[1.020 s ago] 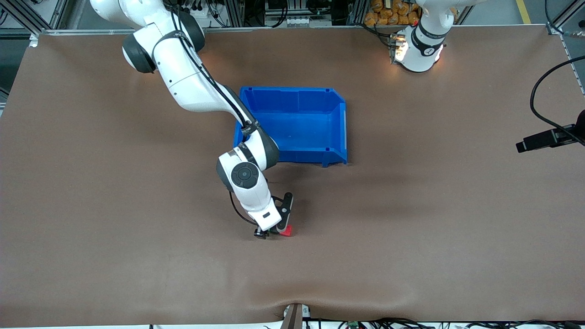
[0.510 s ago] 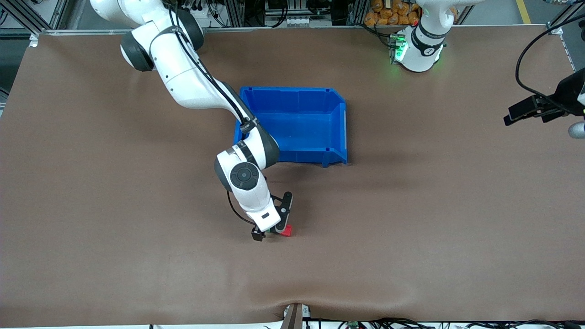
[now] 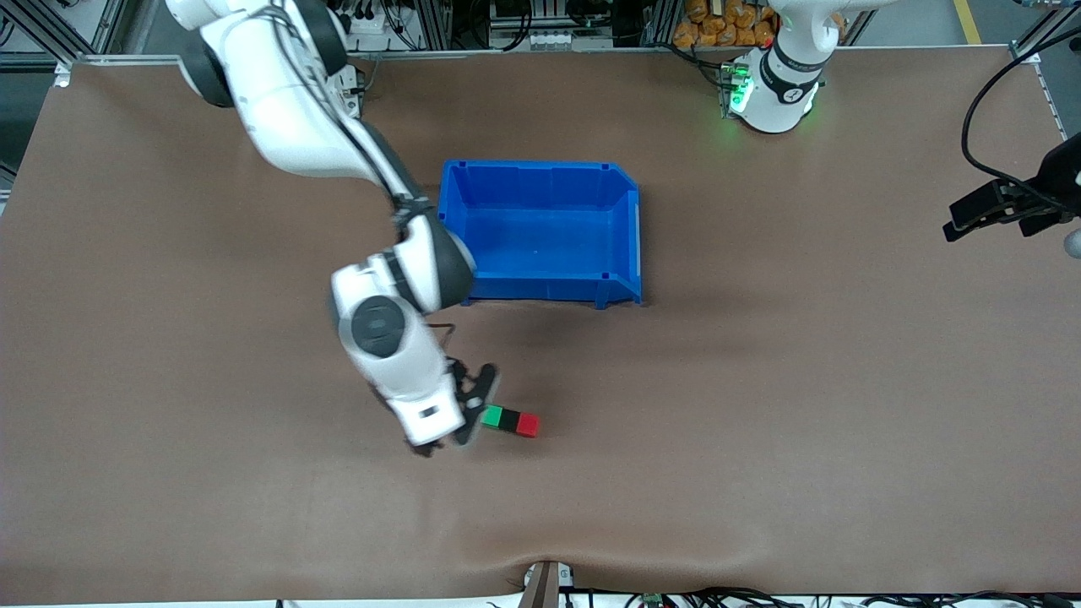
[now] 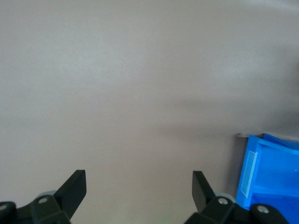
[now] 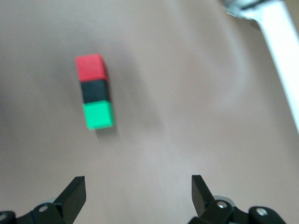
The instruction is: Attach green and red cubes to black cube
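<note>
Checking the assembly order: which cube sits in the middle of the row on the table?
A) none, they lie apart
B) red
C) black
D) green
C: the black cube sits between the red cube and the green cube, all three touching in one row.

- I worked in a robotics lab, not a home.
- My table was covered in plain brown matting.
- Aluminium framing and cable bundles lined its edges.
- A second arm's base glowed green.
- A blue parts bin sat mid-table.
</note>
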`<action>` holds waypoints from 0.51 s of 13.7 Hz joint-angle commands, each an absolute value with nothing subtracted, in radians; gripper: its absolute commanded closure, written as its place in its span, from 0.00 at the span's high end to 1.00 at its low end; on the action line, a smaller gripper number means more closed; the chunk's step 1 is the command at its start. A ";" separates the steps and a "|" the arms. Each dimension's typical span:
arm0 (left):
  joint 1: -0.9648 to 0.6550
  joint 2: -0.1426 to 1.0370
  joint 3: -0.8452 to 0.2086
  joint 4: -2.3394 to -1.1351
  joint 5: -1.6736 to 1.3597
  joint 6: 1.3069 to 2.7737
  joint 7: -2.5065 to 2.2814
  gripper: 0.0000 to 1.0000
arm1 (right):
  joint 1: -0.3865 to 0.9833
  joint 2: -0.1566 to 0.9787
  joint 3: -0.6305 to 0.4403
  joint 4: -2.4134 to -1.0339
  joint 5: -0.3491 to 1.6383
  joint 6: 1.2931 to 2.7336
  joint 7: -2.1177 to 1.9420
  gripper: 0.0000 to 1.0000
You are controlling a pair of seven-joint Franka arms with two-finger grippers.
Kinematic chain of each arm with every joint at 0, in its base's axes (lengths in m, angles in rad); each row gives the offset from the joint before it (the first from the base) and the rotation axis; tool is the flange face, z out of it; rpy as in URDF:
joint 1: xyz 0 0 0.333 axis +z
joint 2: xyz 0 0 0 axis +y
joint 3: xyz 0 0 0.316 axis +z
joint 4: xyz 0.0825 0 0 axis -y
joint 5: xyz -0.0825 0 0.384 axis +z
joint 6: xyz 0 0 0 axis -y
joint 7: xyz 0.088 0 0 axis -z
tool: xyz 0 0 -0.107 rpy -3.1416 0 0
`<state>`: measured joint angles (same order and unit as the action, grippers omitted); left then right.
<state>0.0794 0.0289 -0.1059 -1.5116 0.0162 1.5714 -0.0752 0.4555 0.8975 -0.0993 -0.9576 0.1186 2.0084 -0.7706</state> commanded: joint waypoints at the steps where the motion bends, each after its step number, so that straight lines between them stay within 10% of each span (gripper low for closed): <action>1: 0.084 0.014 -0.133 -1.482 0.022 1.525 -0.083 1.00 | 0.342 0.796 -0.081 -0.988 0.179 1.925 -0.775 1.00; 7: 0.087 0.012 -0.117 -1.476 -0.008 1.456 -0.063 1.00 | 0.169 0.484 -0.084 -1.194 0.178 1.848 -0.753 1.00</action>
